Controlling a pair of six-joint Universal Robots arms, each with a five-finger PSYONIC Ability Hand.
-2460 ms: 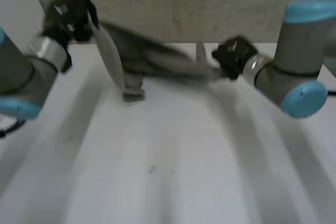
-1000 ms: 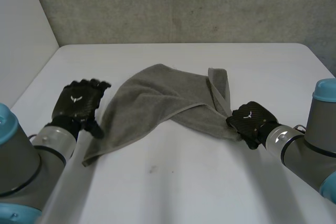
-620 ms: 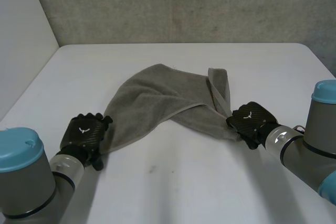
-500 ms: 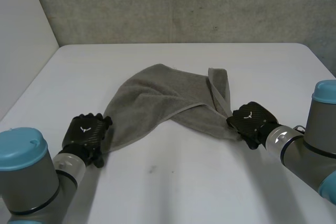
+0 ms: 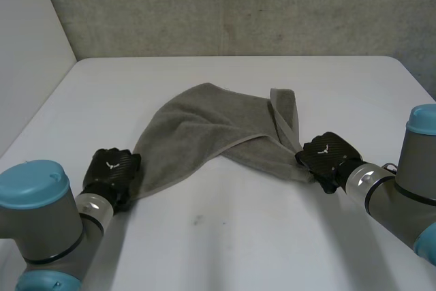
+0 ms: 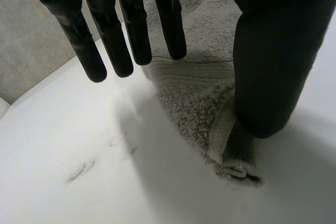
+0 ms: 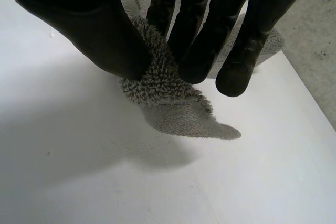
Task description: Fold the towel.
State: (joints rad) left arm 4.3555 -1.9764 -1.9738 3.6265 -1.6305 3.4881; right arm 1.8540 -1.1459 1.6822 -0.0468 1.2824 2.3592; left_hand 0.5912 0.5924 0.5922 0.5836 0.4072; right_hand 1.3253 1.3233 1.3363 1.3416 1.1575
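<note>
Towel (image 5: pixel 204 134): grey, rumpled and partly doubled over, lying in the middle of the white table (image 5: pixel 238 250); it spans between the two hands.
Left hand (image 5: pixel 112 170): at the towel's near-left corner; fingers (image 6: pixel 134 30) straight and spread above the cloth's edge; thumb (image 6: pixel 270 77) tip resting on the corner (how hard it presses, I cannot tell); nothing pinched.
Right hand (image 5: pixel 328 155): at the towel's right corner; thumb and fingers closed together on the cloth, a small tip of it poking out past the fingertips.
Mark (image 5: pixel 197 220): small, dark, on the bare table in front of the towel.
</note>
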